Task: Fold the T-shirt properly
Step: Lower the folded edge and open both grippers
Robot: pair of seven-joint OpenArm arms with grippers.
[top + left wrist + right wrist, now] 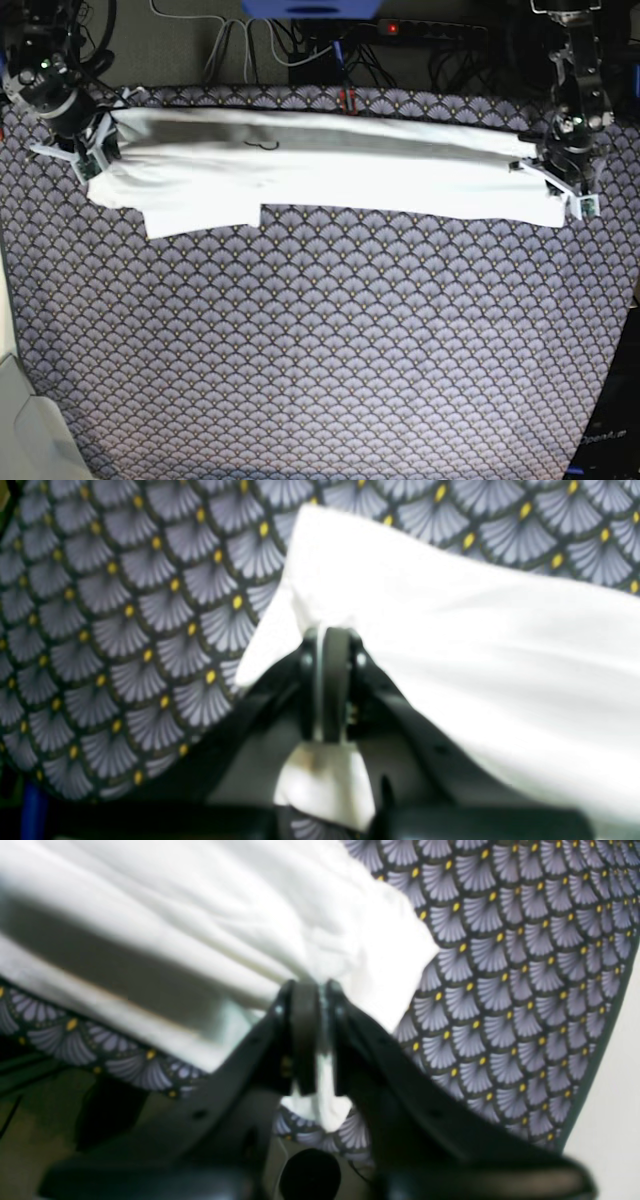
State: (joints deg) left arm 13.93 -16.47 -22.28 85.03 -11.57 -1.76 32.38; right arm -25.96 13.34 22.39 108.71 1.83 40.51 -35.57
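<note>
The white T-shirt [320,170] hangs stretched in a long band across the far part of the table, plain side showing, its print hidden. My right gripper [95,150], at the left of the base view, is shut on one end of the cloth. My left gripper [560,185], at the right of the base view, is shut on the other end. In the left wrist view the left gripper [332,635] pinches a bunched fold of the shirt [475,645]. In the right wrist view the right gripper [312,990] pinches gathered cloth of the shirt [200,905].
A cloth with a grey fan pattern and yellow dots [320,350] covers the table. Cables and a power strip [430,30] lie behind the far edge. The table's left edge [10,330] borders a pale floor.
</note>
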